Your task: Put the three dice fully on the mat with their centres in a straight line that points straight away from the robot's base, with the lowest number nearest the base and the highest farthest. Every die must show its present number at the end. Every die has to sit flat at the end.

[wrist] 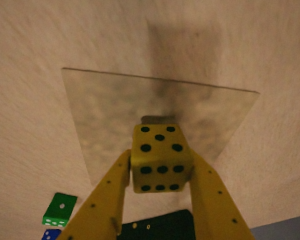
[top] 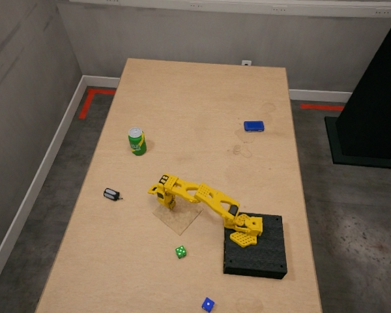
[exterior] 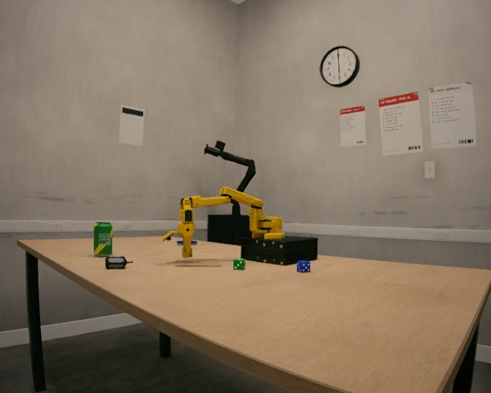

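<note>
Gripper (wrist: pixel 160 172) clamped on yellow die (wrist: pixel 161 158), hanging just above the mat (wrist: pixel 105 115), mid-frame in wrist view. Mat lies straight below the die, so the drop is vertical, far end of the line. Green die (top: pixel 180 251) and blue die (top: pixel 208 304) sit off the mat, lower in top view.

The yellow die (wrist: pixel 161 159) with black pips is pinched between the fingers of the tool (wrist: pixel 160 172), hanging above the mat (wrist: pixel 110 110) with its shadow on the sheet below; one visible face shows five pips, the one beside it six. The mat is a thin, translucent square lying flat on the tabletop (top: pixel 195 101). The green die (top: pixel 180 251) sits flat on the tabletop near the mat, off it, five white pips up. The blue die (top: pixel 208 304) rests flat, nearer the tabletop's near edge, one pip up.
</note>
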`<state>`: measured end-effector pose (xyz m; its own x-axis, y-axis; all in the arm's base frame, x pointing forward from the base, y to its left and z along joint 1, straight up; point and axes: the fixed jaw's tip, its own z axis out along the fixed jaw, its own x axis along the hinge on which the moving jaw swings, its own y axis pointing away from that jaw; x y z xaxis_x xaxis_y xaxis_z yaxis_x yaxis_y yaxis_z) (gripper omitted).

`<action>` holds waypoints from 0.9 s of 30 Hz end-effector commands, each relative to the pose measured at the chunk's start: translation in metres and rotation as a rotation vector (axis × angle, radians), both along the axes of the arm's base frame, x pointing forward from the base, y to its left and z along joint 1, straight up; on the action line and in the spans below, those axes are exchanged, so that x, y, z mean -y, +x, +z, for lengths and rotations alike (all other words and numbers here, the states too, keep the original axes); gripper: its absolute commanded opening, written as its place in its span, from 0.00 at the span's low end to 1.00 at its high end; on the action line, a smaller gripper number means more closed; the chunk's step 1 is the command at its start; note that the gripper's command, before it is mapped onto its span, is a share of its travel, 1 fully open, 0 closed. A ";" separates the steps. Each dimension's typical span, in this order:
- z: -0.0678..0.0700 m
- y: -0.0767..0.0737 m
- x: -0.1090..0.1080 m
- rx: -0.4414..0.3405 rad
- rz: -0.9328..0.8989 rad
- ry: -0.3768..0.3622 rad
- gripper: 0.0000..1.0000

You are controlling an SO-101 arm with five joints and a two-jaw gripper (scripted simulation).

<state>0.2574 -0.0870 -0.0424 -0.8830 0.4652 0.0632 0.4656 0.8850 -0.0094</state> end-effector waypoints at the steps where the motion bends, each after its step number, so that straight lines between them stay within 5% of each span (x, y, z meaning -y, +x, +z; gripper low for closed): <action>1: -0.003 0.000 -0.002 -0.003 0.015 0.003 0.00; 27: -0.012 0.000 -0.002 -0.003 0.015 0.003 0.00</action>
<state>0.2560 -0.0865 -0.0508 -0.8824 0.4650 0.0715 0.4655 0.8850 -0.0105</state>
